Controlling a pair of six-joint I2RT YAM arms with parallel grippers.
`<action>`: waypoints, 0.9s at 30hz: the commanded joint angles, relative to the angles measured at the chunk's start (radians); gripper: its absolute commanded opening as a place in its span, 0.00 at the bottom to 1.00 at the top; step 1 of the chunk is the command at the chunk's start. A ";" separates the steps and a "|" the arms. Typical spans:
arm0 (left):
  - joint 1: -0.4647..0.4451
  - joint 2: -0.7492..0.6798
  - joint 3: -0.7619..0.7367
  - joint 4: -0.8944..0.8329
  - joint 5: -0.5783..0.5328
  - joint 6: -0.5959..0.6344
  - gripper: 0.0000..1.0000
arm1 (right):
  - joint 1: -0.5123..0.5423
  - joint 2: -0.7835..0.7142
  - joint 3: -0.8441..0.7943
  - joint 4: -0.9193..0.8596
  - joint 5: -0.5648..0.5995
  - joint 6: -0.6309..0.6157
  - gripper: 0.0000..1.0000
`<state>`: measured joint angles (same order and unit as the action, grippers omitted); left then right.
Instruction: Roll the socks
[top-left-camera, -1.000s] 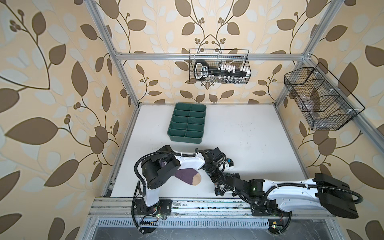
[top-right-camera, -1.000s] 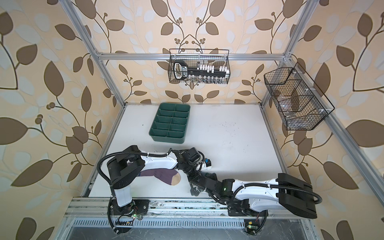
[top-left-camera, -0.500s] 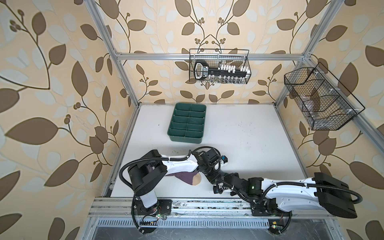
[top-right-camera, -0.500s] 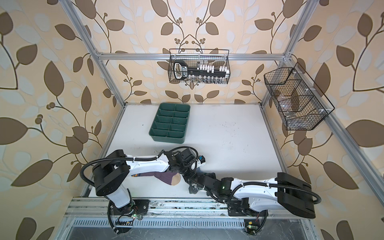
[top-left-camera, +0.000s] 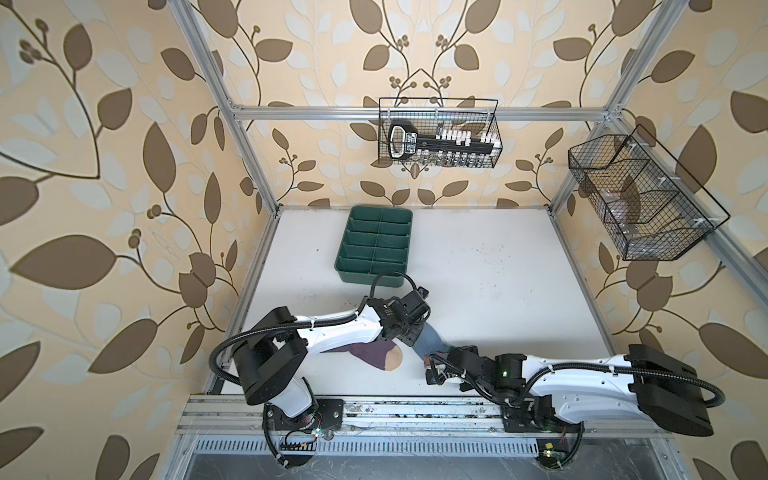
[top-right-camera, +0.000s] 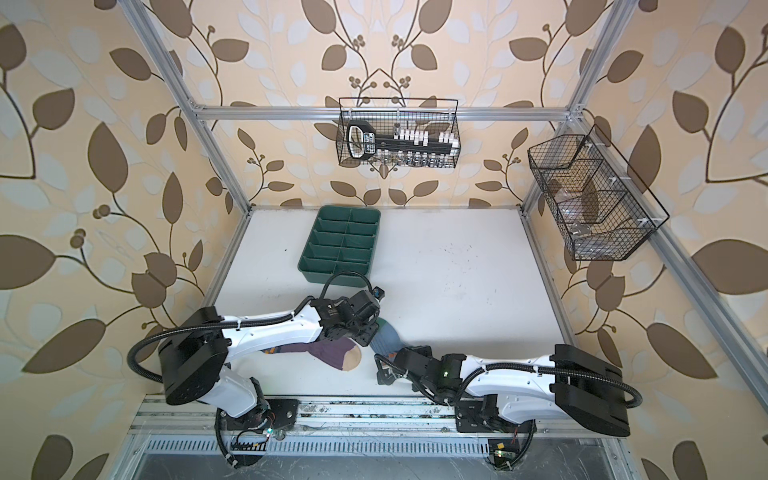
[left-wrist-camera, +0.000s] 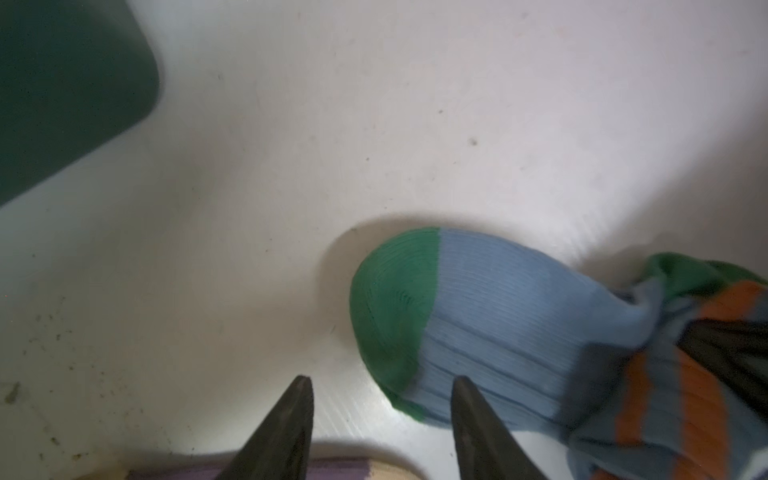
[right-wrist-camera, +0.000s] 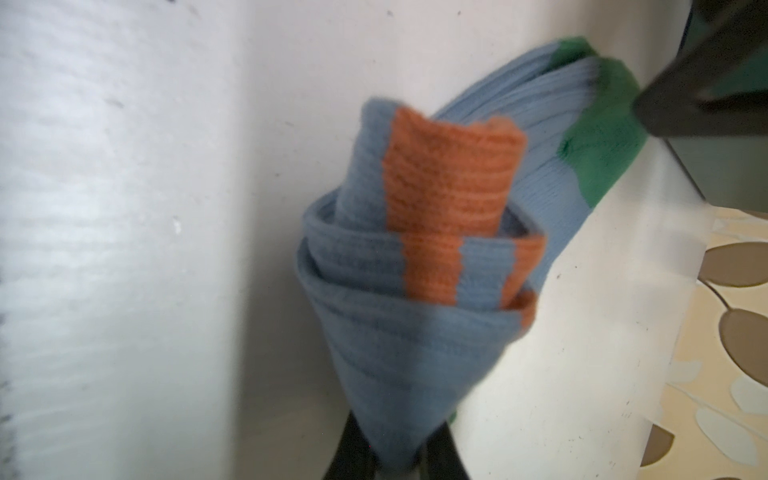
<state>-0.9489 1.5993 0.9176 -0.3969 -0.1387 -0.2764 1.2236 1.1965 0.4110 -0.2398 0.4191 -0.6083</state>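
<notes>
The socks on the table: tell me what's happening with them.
The right gripper is shut on the rolled, orange-cuffed end of the grey-blue sock. That sock is only partly rolled, and its green toe end lies flat on the table. The left gripper is open at that toe and grips nothing. The purple sock lies unrolled under the left arm.

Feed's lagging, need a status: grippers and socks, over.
Left gripper open at toe of blue sock. Right gripper shut on blue sock, rolled end. Purple sock flat, partly under left arm.
</notes>
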 joint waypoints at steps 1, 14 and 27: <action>0.001 0.050 0.032 0.002 -0.024 -0.068 0.53 | 0.005 0.030 0.018 -0.074 -0.009 0.037 0.00; 0.001 0.309 0.224 0.096 0.091 0.083 0.42 | 0.023 0.093 0.120 -0.147 0.043 0.196 0.00; 0.007 0.368 0.300 0.079 0.105 0.132 0.41 | -0.027 0.186 0.261 -0.334 -0.157 0.175 0.00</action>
<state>-0.9478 1.9388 1.2140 -0.2836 -0.0418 -0.1684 1.2034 1.3422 0.6277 -0.4454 0.3954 -0.4690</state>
